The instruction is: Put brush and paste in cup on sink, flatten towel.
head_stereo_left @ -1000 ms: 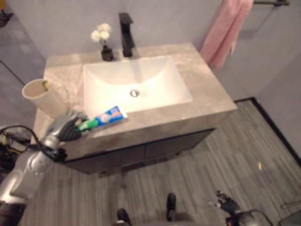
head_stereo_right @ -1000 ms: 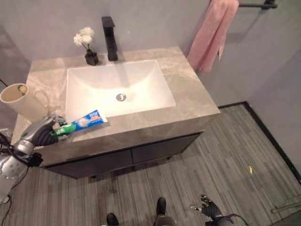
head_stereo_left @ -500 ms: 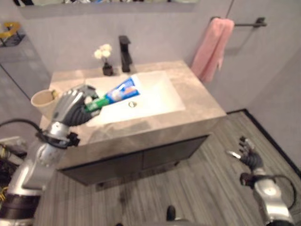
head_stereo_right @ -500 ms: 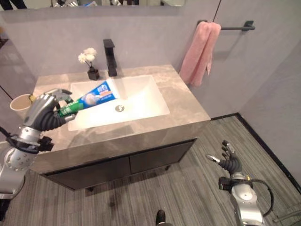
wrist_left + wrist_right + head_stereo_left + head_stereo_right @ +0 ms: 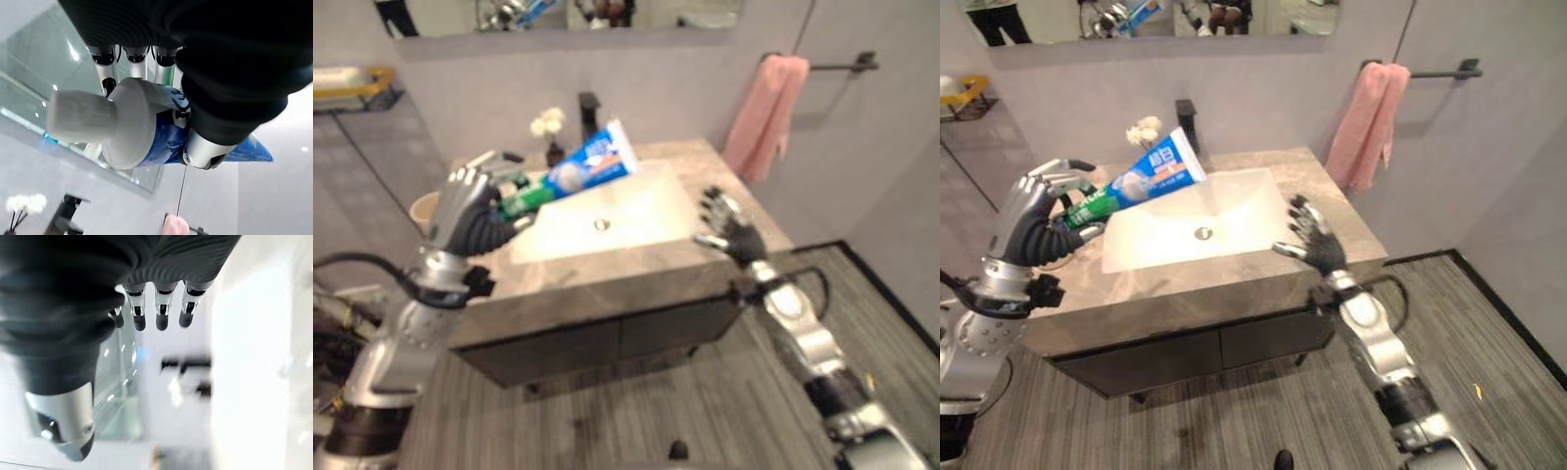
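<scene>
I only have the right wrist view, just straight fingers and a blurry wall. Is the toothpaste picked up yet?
Observer: Yes. The left hand has its fingers curled round the toothpaste tube, lifted above the counter.
Operator: Which way is the tube pointing?
Observer: The white cap end sits in the hand; the flat tail slants up toward the faucet.
Operator: Where's my right hand?
Observer: The right hand is open at the front right edge of the sink, holding nothing.
Operator: And the towel?
Observer: The pink towel hangs bunched on the wall bar.

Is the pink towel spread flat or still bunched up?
Bunched up. The pink towel hangs in a narrow, folded drape from the black towel bar, not spread along it.
</scene>
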